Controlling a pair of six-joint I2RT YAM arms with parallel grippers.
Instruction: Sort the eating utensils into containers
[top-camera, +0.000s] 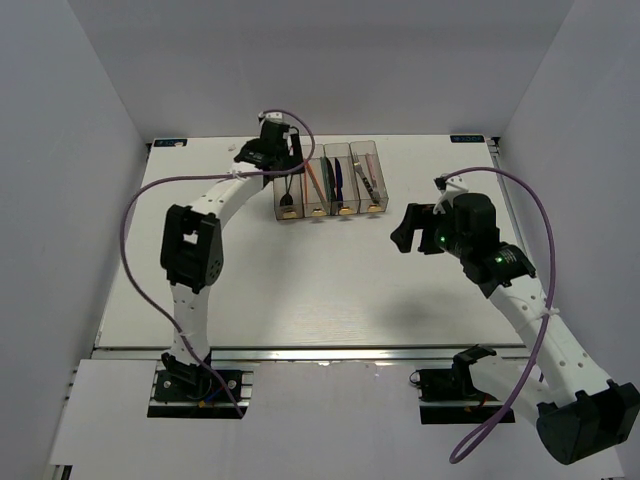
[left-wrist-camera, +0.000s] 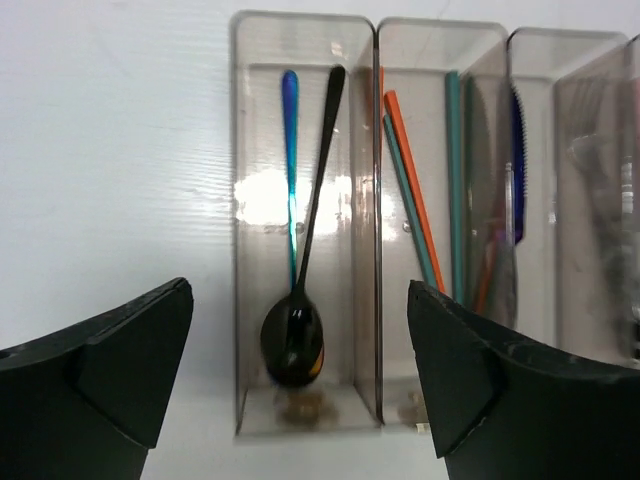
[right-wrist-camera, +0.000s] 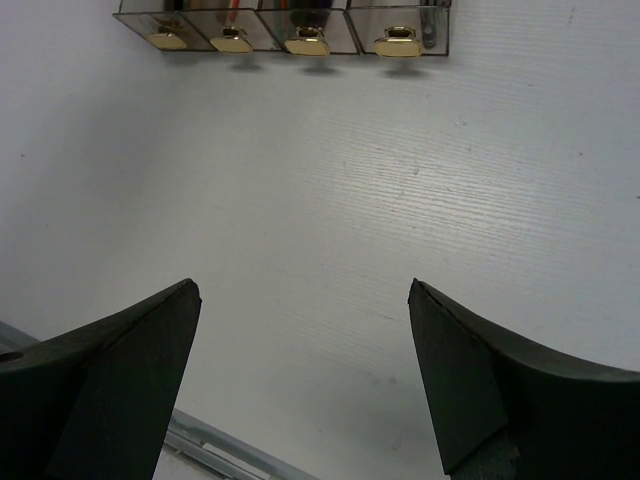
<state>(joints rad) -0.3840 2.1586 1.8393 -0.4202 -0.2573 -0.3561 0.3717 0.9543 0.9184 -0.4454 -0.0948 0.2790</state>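
Four joined translucent bins (top-camera: 330, 180) stand at the table's far middle, each with a yellow tab (right-wrist-camera: 398, 43). In the left wrist view the leftmost bin (left-wrist-camera: 250, 200) holds a black spoon (left-wrist-camera: 298, 320) and a blue spoon (left-wrist-camera: 290, 120). The second bin holds orange-red (left-wrist-camera: 408, 170) and teal chopsticks (left-wrist-camera: 455, 180). The third holds a blue knife (left-wrist-camera: 516, 170). The fourth holds a grey fork (left-wrist-camera: 595, 170). My left gripper (top-camera: 268, 152) (left-wrist-camera: 300, 385) hangs open and empty above the leftmost bin. My right gripper (top-camera: 412, 232) (right-wrist-camera: 300, 380) is open and empty over bare table, right of the bins.
The white table (top-camera: 300, 290) ends in a metal rail (right-wrist-camera: 230, 450) at its near edge. White walls stand on the left, right and far sides. The purple cables (top-camera: 135, 220) loop beside both arms.
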